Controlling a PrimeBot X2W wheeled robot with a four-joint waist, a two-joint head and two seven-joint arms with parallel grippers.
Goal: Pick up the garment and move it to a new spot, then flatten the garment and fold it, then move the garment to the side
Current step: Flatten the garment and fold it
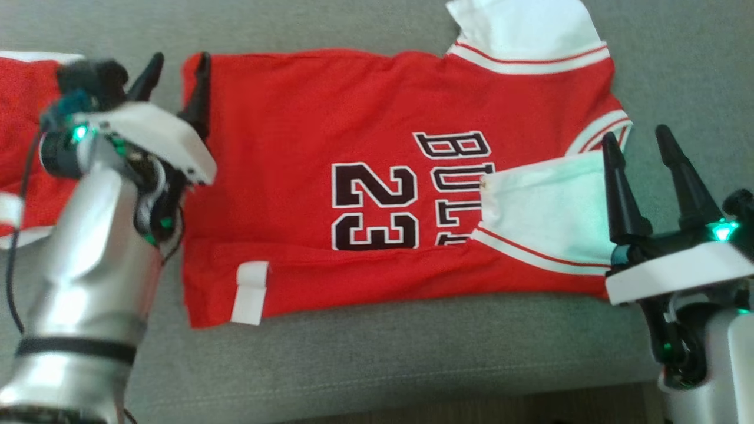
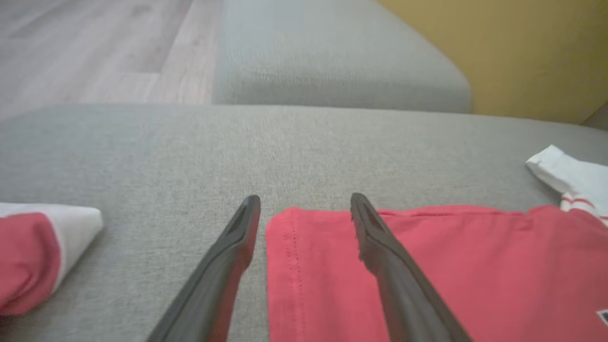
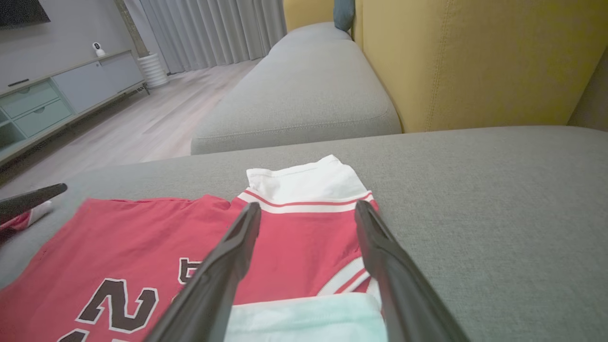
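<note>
The garment [image 1: 330, 118], a red jersey printed with black "23" and white sleeves, lies spread on the grey sofa seat [image 1: 377, 359]. One white sleeve [image 1: 542, 206] is folded in over the body; the other [image 1: 524, 26] sticks out at the far edge. My left gripper [image 1: 177, 76] is open at the hem's far corner. In the left wrist view its fingers straddle that hem edge [image 2: 280, 247], one over the red cloth and one over the cushion. My right gripper [image 1: 636, 138] is open beside the folded-in sleeve. In the right wrist view it [image 3: 308, 211] points across the garment [image 3: 142, 237] with nothing in it.
A second red and white piece of clothing [image 1: 23, 118] lies at the seat's left end. A yellow backrest [image 3: 475, 61] rises behind the seat, with another grey cushion [image 3: 304, 95] beyond. Wooden floor [image 3: 142, 118] and a low cabinet [image 3: 57, 95] lie further off.
</note>
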